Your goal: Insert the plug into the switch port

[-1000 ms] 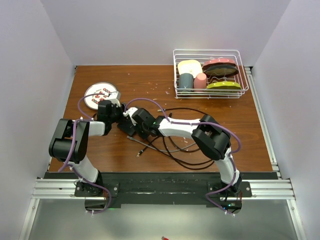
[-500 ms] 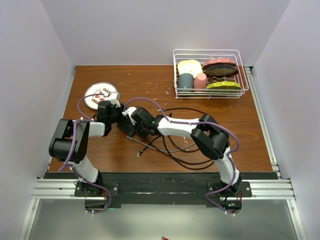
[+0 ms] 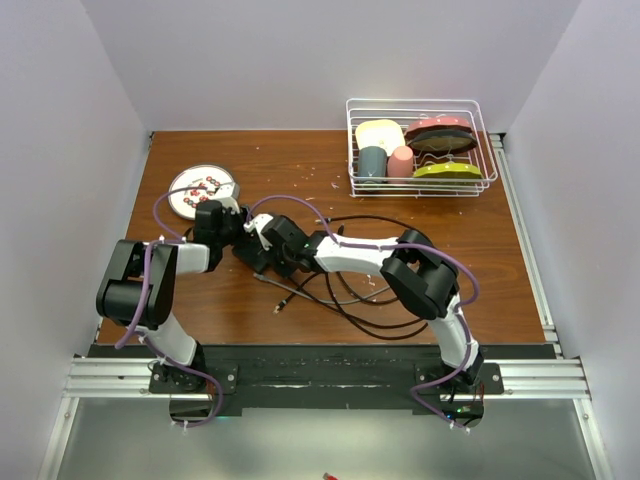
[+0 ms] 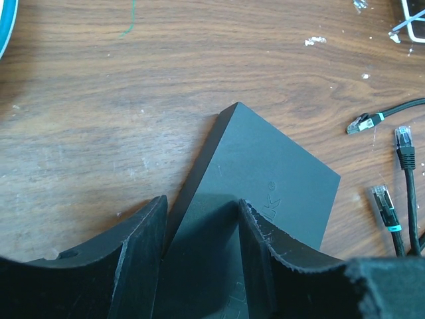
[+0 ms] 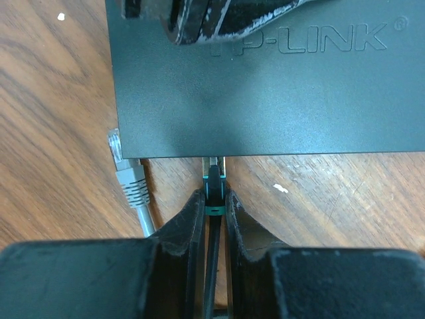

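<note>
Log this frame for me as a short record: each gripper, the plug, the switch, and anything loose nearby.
left gripper: closed across one corner of the switch
right gripper: shut on the plug at its teal band
plug position: tip meets the switch's near edge; port hidden, seating cannot be told
switch: flat black box, logo side up
nearby: grey plug lying beside the same edge; three loose plugs on the table
status: insertion not confirmed
</note>
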`<state>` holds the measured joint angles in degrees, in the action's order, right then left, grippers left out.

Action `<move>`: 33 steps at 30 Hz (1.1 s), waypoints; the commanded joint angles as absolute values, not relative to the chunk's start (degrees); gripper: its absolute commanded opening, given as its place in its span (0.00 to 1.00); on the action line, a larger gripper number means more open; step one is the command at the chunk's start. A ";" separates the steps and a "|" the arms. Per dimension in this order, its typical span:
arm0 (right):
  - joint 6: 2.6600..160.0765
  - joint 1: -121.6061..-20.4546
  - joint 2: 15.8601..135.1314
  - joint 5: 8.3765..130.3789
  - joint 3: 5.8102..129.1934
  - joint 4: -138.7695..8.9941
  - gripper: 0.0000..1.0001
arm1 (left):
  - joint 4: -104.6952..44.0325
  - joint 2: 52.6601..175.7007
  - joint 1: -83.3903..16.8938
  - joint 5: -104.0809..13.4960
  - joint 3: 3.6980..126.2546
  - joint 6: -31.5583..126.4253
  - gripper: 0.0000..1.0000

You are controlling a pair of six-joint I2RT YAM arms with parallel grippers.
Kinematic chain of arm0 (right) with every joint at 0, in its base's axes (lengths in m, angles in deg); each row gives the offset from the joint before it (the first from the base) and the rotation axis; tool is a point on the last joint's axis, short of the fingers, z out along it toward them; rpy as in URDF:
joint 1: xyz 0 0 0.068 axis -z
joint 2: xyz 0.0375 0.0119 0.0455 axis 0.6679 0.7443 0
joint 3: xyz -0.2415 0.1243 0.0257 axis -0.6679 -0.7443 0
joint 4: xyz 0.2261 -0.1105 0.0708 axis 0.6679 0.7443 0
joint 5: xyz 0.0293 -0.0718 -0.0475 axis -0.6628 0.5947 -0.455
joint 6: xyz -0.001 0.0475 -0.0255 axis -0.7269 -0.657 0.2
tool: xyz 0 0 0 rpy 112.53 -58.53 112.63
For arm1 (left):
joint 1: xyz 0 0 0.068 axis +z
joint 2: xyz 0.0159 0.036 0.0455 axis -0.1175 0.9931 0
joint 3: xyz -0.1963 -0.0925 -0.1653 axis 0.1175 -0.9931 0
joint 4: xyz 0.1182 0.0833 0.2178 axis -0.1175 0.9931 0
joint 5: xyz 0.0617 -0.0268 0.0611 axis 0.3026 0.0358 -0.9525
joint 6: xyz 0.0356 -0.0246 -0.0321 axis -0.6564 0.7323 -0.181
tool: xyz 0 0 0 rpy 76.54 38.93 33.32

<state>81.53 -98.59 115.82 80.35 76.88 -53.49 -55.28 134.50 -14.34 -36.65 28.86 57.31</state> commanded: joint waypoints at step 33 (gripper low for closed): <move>73.87 -96.76 86.62 92.29 60.17 -63.81 0.98 | -37.99 103.55 -16.07 -42.04 32.62 55.63 1.00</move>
